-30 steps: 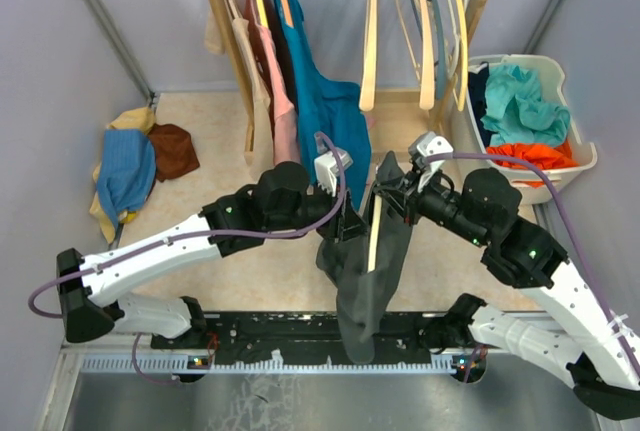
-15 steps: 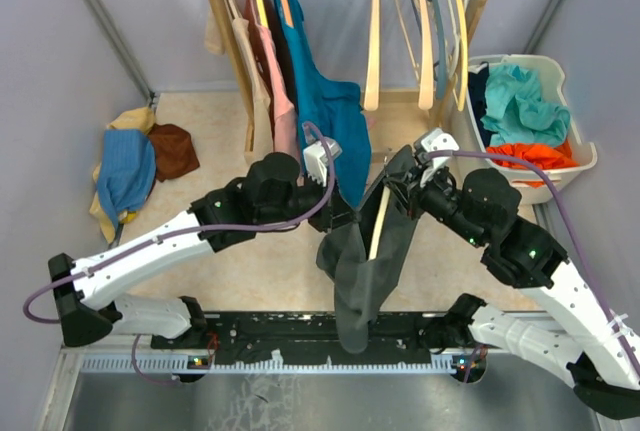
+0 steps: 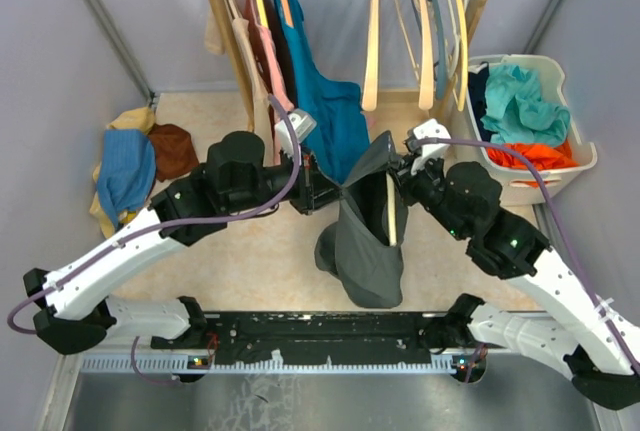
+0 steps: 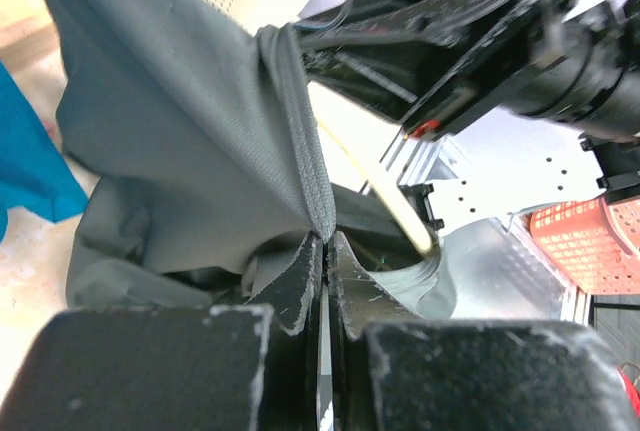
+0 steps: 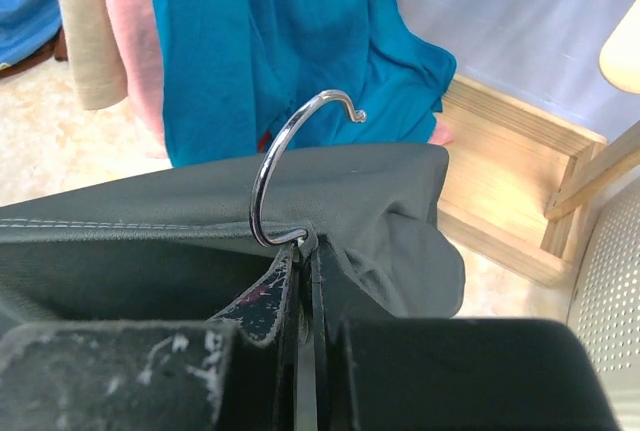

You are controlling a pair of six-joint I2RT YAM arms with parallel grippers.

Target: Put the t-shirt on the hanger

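Observation:
The dark grey t-shirt (image 3: 362,236) hangs between my two grippers above the floor, its opening stretched wide. The pale wood hanger (image 3: 392,213) stands inside that opening, one arm showing. My left gripper (image 3: 335,189) is shut on a ribbed edge of the t-shirt (image 4: 200,121), at the left of the opening, and the hanger's arm (image 4: 375,186) runs just beyond my left gripper (image 4: 325,243). My right gripper (image 3: 400,173) is shut at the base of the hanger's silver hook (image 5: 290,156), with shirt cloth (image 5: 180,206) draped around my right gripper (image 5: 305,249).
A wooden clothes rack (image 3: 232,41) at the back holds a teal shirt (image 3: 320,91), a pink garment (image 3: 280,91) and several bare hangers (image 3: 425,31). A white basket (image 3: 580,166) of clothes stands at the right. A pile of clothes (image 3: 135,166) lies at the left.
My left gripper has drawn the shirt's edge back and to the left, spreading the opening. The shirt has risen off the front rail and the hanger now stands more upright inside it.

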